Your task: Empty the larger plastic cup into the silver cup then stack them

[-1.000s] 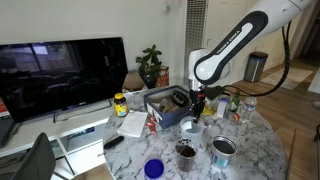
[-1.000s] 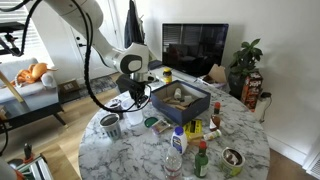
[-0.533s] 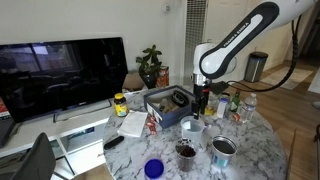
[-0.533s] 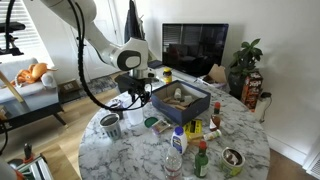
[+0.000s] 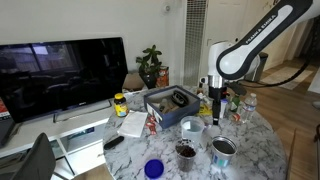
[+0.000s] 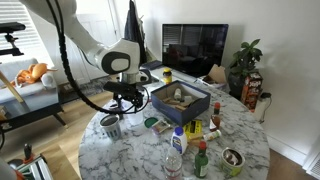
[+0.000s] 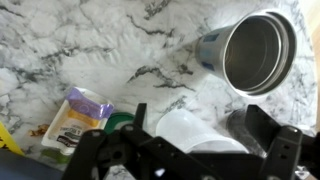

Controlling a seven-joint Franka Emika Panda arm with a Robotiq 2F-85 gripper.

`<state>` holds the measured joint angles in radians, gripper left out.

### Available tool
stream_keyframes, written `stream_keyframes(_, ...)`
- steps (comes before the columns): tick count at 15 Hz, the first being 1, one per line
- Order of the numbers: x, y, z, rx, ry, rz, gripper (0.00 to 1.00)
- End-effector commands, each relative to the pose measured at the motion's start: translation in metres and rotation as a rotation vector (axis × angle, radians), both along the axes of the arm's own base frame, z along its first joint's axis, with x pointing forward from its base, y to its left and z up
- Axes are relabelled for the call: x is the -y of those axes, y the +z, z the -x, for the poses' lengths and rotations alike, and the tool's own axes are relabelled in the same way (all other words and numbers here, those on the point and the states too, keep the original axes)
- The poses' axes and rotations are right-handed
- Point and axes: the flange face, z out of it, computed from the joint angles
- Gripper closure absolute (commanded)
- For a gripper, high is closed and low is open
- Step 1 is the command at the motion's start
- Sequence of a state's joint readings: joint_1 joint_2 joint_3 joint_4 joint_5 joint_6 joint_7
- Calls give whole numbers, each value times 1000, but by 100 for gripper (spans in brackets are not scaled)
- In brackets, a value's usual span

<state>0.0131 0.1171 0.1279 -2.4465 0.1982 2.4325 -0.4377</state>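
Claw [image 7: 197,118] spread wide, grips nothing, raised above marble table [image 7: 60,50]. Larger plastic cup [image 7: 195,138] upright on table off to one side below claw, seen between its fingers [image 7: 137,122]. Green round thing [image 7: 122,122] and purple-topped packet [image 7: 75,118] just outside one finger. Silver cup [image 7: 255,52] farther out beyond claw, upright, inside dark, apart from plastic cup.

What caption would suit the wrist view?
Open fingers frame the larger plastic cup, the silver cup nearby on the marble table.
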Motion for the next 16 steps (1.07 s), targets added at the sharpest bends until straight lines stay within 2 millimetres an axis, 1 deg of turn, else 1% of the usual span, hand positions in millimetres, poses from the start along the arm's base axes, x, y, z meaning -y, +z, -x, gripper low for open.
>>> stream_keyframes(1,-21,-12,33,5,118,-18,0)
stream_keyframes(5,-42,-31,47,-30,167,12,0)
stream_keyframes(8,-47,-41,52,-59,180,28,1)
stream_keyframes(9,-47,-43,53,-64,181,31,16)
stream_keyframes(10,-46,-45,53,-68,181,38,18)
stream_keyframes(11,-45,-47,53,-71,183,41,23)
stream_keyframes(13,-45,-50,52,-78,184,52,46)
stream_keyframes(14,-44,-52,53,-82,184,57,46)
stream_keyframes(16,-43,-58,51,-90,175,61,50)
